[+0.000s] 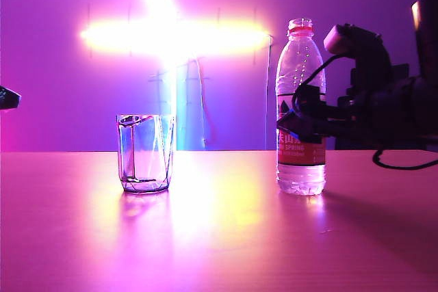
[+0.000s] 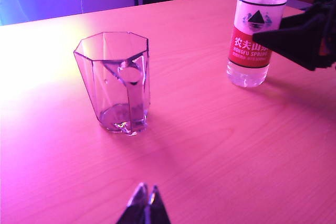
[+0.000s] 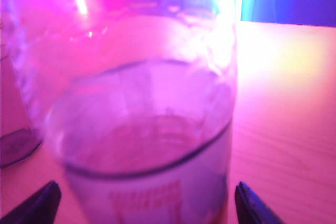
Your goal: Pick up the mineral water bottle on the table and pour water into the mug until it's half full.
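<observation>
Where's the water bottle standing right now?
The mineral water bottle stands upright on the table, right of the mug in the exterior view, between the open right gripper's fingers at label height.

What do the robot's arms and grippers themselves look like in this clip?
Both look black under the pink-purple light. The right gripper has flat, tapering fingers on a bulky dark arm, with black cables looping across it and below it. The left gripper shows slim pointed tips with a pale sheen.

A smooth wooden table [image 1: 219,237] (tinted pink by the light) carries two things; the mug [image 1: 144,153] stands upright left; the mineral water bottle [image 1: 300,111] upright, well apart.
</observation>
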Tool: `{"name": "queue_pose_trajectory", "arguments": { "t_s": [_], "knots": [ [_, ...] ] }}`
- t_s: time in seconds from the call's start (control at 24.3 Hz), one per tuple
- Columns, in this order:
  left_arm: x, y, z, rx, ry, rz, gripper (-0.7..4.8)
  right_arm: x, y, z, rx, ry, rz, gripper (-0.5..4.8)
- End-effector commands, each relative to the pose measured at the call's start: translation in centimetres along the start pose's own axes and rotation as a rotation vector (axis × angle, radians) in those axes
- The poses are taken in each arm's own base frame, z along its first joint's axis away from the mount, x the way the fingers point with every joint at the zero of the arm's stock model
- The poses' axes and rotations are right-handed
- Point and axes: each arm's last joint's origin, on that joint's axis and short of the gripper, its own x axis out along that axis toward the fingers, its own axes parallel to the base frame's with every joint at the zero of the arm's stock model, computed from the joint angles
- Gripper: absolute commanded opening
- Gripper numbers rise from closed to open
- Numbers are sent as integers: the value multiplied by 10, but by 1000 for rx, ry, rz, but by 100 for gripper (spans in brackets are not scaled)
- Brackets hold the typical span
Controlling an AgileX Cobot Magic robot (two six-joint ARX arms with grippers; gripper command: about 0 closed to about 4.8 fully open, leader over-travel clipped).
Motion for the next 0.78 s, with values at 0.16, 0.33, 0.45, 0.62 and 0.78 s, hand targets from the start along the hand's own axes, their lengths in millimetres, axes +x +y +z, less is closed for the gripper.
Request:
{"name": "queue_pose_trajectory", "arguments": {
  "t_s": [0.16, 0.33, 0.45, 0.62, 0.78],
  "knots": [
    [0, 0, 3, -4, -17, -1, -2, 20, -1, 6, 0, -7, 3, 479],
    [0, 0, 2, -4, -16, -1, -2, 21, -2, 7, 0, -4, 2, 479],
    [0, 0, 3, -4, -16, 0, -2, 21, -2, 7, 0, -4, 2, 366],
    [-1, 1, 3, -7, -24, 13, -2, 21, -2, 7, -1, -5, 2, 274],
    [-2, 7, 4, -14, -43, 64, -2, 22, -2, 8, -3, -16, 2, 227]
  ]
}}
